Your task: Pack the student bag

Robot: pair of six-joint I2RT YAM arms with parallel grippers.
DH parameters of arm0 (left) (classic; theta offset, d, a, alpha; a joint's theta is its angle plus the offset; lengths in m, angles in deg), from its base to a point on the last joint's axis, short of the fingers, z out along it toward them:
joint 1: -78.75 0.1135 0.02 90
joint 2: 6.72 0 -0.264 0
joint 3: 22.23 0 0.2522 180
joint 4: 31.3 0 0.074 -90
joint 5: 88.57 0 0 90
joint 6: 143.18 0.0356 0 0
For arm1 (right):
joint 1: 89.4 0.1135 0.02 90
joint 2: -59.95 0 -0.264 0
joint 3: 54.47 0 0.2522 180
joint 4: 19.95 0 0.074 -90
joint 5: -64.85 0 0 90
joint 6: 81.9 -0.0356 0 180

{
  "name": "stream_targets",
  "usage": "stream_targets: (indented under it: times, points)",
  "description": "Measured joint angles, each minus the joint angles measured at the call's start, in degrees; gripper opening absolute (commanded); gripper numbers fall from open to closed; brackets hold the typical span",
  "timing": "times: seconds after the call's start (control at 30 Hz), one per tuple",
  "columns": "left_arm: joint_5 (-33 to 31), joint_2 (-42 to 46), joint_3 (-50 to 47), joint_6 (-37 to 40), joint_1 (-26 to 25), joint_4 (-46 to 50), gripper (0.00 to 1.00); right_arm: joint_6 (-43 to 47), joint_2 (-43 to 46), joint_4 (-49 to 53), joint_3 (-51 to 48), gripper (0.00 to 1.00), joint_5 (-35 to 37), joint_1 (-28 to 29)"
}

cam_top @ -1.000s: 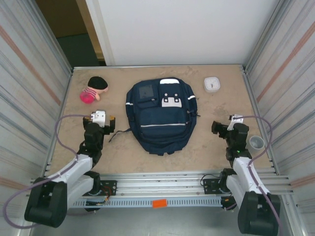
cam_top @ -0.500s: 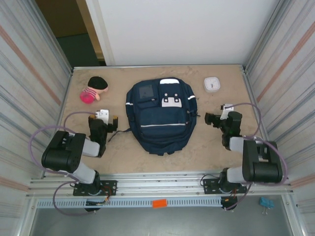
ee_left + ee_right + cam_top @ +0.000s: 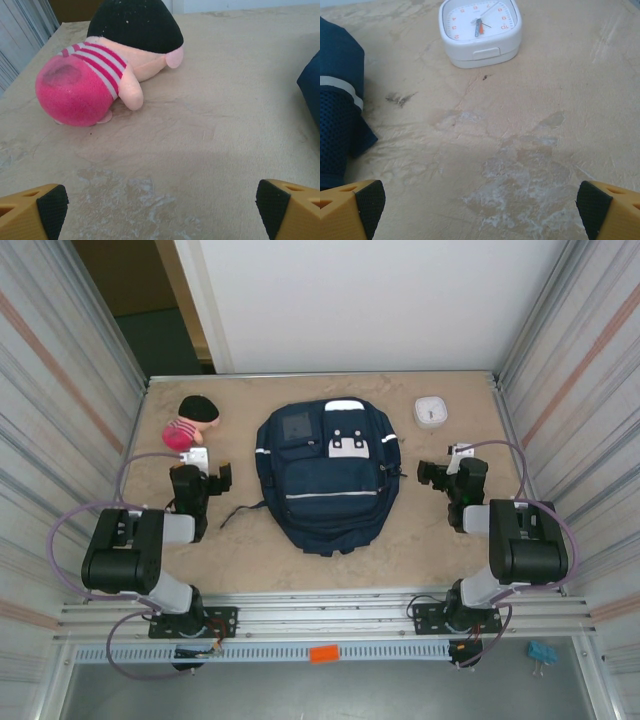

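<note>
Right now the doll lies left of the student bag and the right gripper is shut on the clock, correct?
No: the right gripper is open, short of the clock, per the right wrist view. The doll is left of the student bag.

The student bag (image 3: 328, 475) is seen in matt navy cloth, part mesh; the plush doll (image 3: 105, 65) is covered in fuzzy fabric, the clock (image 3: 480, 30) is cased in smooth, glossy white plastic, and the table (image 3: 420, 540) is finished matt, mottled.
</note>
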Motion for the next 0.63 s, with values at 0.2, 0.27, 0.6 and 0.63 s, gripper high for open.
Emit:
stream_targets:
  times: [0.2, 0.27, 0.6, 0.63]
  points:
    - [0.02, 0.0, 0.0, -0.04, 0.0, 0.13, 0.99, 0.0, -0.02, 0.0, 0.0, 0.99, 0.13, 0.0]
    - [0.02, 0.0, 0.0, -0.02, 0.0, 0.11, 0.99, -0.02, 0.0, 0.0, 0.0, 0.99, 0.13, 0.0]
    - [0.79, 0.0, 0.0, -0.02, 0.02, 0.17, 0.99, -0.02, -0.02, 0.0, 0.0, 0.99, 0.13, 0.0]
    - [0.96, 0.0, 0.0, -0.02, 0.02, 0.17, 0.99, 0.0, 0.0, 0.0, 0.0, 0.99, 0.13, 0.0]
